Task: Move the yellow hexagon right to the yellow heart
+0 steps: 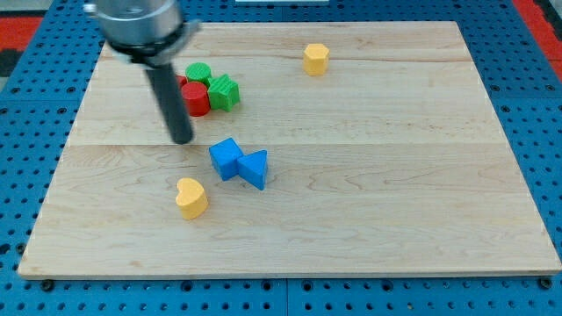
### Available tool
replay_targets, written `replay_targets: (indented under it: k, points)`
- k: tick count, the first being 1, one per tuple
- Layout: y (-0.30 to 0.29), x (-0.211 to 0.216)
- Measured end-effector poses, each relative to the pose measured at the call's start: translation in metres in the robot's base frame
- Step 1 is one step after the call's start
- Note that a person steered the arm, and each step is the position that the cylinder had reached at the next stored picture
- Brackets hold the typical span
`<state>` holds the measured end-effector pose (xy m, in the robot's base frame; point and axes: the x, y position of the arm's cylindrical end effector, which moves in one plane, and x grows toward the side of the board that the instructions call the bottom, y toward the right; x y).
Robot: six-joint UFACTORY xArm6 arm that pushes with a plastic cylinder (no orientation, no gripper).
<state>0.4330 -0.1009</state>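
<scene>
Resting on the wooden tabletop (395, 175), my tip (182, 139) sits at the view's left-centre, w/ the dark rod rising up to the grey arm housing at the view's top left. No fingers on this rig, just the rod, so nothing is grasped or clenched.

Yellow hexagon (316, 58) sits near the view's top edge, a bit right of centre, approx 2 o'clock from my tip and well apart from it. Nothing touches it.

Yellow heart (190, 197) lies at approx 6 o'clock from my tip, near but not touching, toward the view's bottom left. Hexagon and heart are well apart; the heart is at approx 7 o'clock from the hexagon.

Betw. them, two blue blocks: a blue cube-like block (226, 159) and a blue triangular block (254, 168), touching side by side, at approx 4 o'clock from my tip, just beside it. They're at approx 1 o'clock from the heart.

At approx 12–1 o'clock from my tip there's a tight cluster: red cylinder (196, 99), green round block (199, 73) behind it, and green star-like block (224, 91) on its right. The rod covers the cluster's left edge, where a bit more red shows; can't tell its shape.
</scene>
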Motion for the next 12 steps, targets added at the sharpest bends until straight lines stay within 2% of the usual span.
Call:
replay_targets:
  k: [1, 2, 4, 5, 6, 7, 8, 9, 10, 11, 12]
  points:
    - [0.071, 0.008]
    - [0.065, 0.026]
    - [0.004, 0.031]
    - [0.062, 0.010]
    - [0.140, 0.010]
    - [0.106, 0.069]
    - [0.031, 0.072]
    - [0.069, 0.066]
    - [0.158, 0.010]
    - [0.217, -0.067]
    - [0.226, -0.146]
